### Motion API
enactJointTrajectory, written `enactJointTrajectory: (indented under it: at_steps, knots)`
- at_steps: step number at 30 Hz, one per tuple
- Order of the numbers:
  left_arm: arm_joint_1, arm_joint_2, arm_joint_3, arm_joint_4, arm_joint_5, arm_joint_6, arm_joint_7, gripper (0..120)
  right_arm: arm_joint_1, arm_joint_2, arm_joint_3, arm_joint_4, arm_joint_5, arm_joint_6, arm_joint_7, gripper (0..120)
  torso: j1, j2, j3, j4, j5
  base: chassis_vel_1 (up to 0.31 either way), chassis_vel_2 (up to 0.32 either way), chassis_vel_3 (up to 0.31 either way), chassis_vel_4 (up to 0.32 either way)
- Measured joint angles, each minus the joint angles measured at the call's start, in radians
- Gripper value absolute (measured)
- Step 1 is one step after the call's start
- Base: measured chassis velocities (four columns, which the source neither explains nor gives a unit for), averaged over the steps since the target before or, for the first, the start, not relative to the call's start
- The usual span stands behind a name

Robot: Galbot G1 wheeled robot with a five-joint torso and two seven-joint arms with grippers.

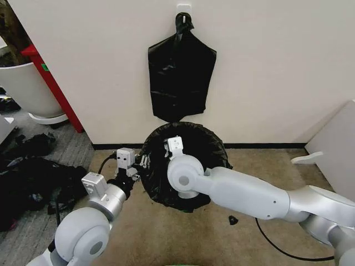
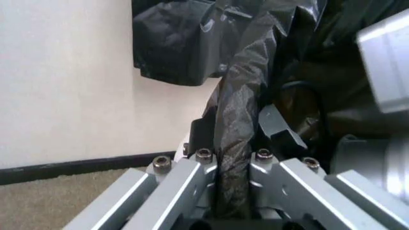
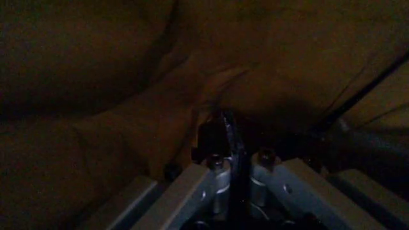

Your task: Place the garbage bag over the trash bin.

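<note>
Head view shows the garbage bag (image 1: 183, 166) already draped around the trash bin, hiding it, on the floor below the wall at twelve o'clock. Left hand (image 1: 135, 168) pinches the bag's edge at nine o'clock of the opening; the left wrist view confirms film clamped between its fingers (image 2: 191, 189). Right hand (image 1: 173, 149) reaches inside near eleven o'clock; its wrist view shows a fold of film clenched there. I judge the rim is being seated; next, pull the edge down evenly.

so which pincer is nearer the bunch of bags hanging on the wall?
Right. The right pincer is inside the garbage bag over the bin, below the hanging bunch. The left pincer grips the bag's outer left edge, further out.
</note>
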Motion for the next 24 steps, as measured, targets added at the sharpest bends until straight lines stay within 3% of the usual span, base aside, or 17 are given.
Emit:
enactJointTrajectory:
  at_steps: [7, 24]
  knots:
    - [0.004, 0.001, -0.004, -0.006, -0.003, -0.001, -0.001, 1, 0.003, -0.006, 0.006, -0.032, -0.014, -0.004, -0.011, 0, 0.0, 0.0, 0.0, 0.0001, 0.0, 0.0, 0.0, 0.0, 0.0]
    - [-0.045, -0.006, -0.009, 0.033, -0.029, -0.004, -0.034, 1, -0.01, -0.023, 0.006, 0.036, 0.001, 0.002, -0.006, 0, 0.0, 0.0, 0.0, 0.0, 0.0001, 0.0, 0.0, 0.0, 0.0]
